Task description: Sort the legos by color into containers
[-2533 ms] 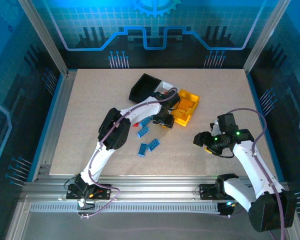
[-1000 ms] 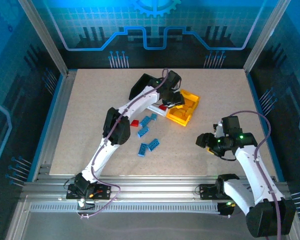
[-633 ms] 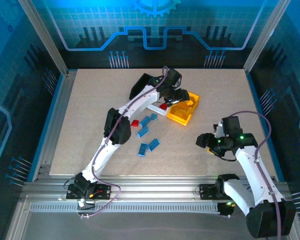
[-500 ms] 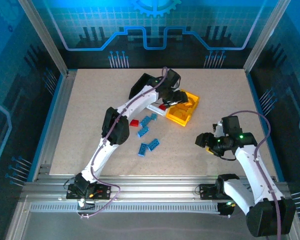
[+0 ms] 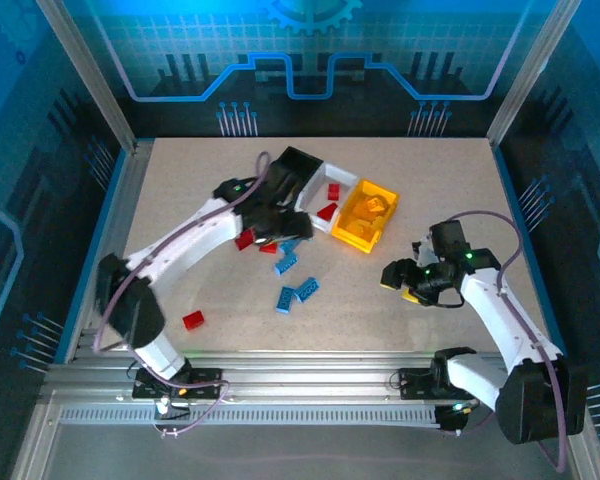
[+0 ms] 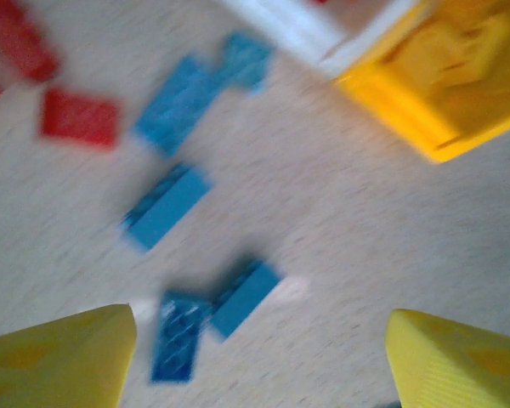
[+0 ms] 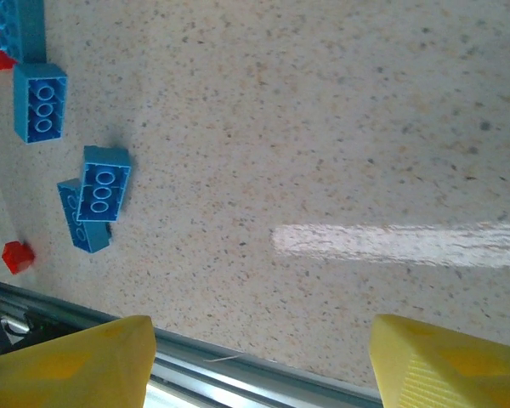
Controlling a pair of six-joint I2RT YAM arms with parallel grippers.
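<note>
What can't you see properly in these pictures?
- Top view: the left arm covers part of the black bin, and its inside is too dark to tell what is in it.
- Left wrist view: blurred; the studs on the blue bricks cannot be counted.
- Left wrist view: the yellow bin is cut off by the top and right edges.
- Right wrist view: one blue brick is cut off by the top edge.

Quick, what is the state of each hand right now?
Left hand: open, holding nothing.
Right hand: open, holding nothing.
</note>
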